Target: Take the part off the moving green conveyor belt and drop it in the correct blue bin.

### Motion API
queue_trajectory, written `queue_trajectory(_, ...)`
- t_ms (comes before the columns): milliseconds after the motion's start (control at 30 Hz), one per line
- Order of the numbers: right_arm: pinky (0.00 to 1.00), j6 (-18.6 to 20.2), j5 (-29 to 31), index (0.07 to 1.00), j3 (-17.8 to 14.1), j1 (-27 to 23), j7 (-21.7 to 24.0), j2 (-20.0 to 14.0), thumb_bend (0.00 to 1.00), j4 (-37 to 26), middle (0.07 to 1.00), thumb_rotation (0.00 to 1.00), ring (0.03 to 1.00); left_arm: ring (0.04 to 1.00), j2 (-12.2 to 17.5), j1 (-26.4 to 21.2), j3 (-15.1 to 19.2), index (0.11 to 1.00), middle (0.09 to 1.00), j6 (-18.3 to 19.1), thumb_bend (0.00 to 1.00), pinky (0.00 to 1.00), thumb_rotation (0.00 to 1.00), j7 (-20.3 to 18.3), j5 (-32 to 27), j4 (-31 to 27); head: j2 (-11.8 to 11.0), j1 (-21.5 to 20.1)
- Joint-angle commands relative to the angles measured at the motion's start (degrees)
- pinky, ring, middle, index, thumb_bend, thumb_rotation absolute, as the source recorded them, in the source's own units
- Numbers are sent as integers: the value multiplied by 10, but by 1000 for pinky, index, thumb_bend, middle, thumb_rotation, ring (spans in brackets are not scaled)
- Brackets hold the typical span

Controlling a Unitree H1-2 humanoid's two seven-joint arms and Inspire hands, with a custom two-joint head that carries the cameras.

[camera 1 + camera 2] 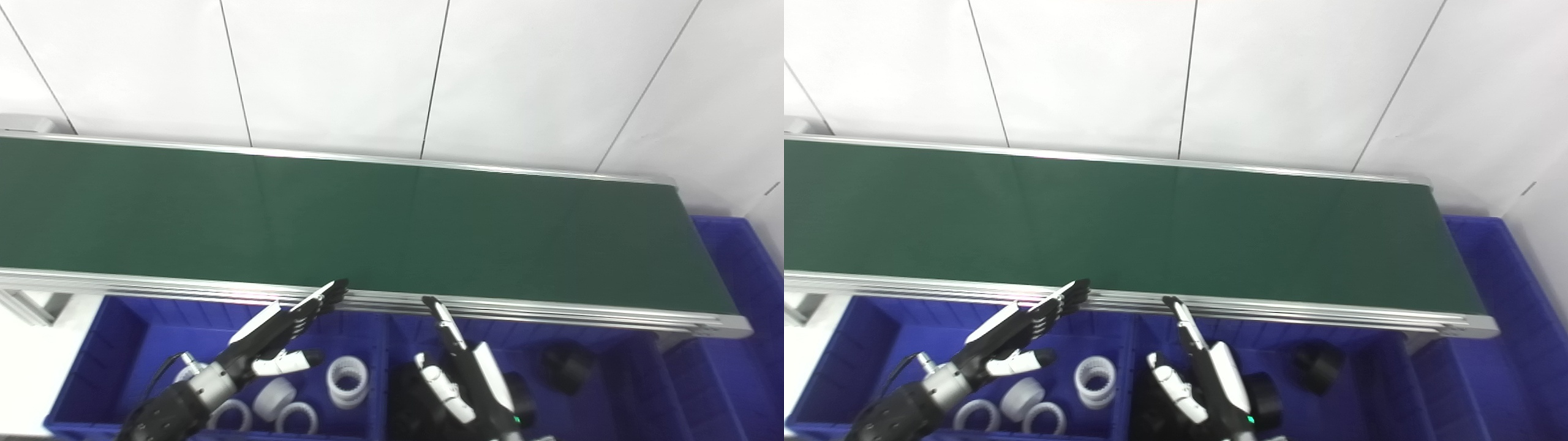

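Observation:
The green conveyor belt [367, 214] runs across the view and carries no part. My left hand [278, 334] is open and empty, its fingers stretched toward the belt's near rail, above the left blue bin [110, 343] that holds several white ring parts [347, 381]. My right hand [459, 367] is open and empty, fingers pointing up at the rail, above the middle blue bin [625, 373] that holds black round parts [566, 366].
The belt's silver near rail [551, 309] lies between the bins and the belt. Another blue bin [744, 263] stands at the belt's right end. A white wall rises behind the belt.

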Motion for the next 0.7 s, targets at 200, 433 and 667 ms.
queue_trajectory(200, 937, -23, -8, 989, -3, -10, -13, 12, 456, -1, 1000, 999, 983, 1000, -4, -1, 0, 998, 1000, -18, 480, 992, 810, -14, -4, -2, 8, 28)
queue_trajectory(433, 980, -13, 3, 983, -10, 7, -3, 6, 427, -27, 1000, 994, 994, 1000, -3, -4, 3, 994, 1000, -18, 527, 988, 789, -20, -9, 5, 13, 33)
queue_trajectory(667, 945, -23, 1, 980, -7, 6, -5, 5, 414, -25, 1000, 987, 982, 1000, -7, 1, 14, 990, 1000, -18, 533, 979, 760, -31, -17, 7, 18, 42)
